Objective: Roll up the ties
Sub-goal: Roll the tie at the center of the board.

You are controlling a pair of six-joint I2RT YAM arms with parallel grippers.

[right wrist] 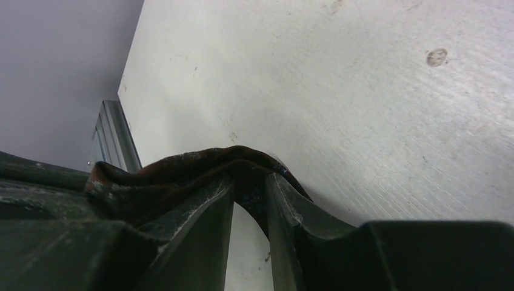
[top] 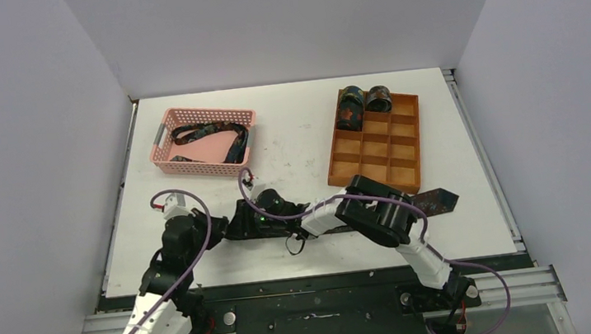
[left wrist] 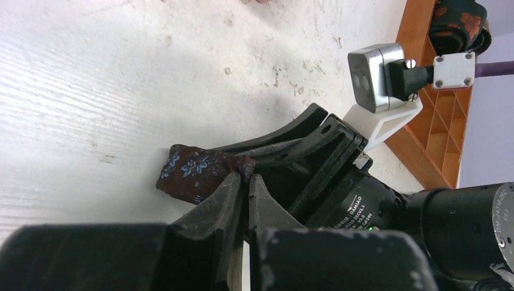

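Two rolled ties [top: 350,108] sit in the tray [top: 390,150].

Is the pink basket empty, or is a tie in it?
Not empty: an unrolled dark tie lies loosely inside the pink basket.

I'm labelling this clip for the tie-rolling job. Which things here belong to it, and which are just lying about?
Job:
- tie, held by left gripper
- ties in pink basket
- rolled ties in wooden tray

Not part of it:
- purple cables, only robot wiring
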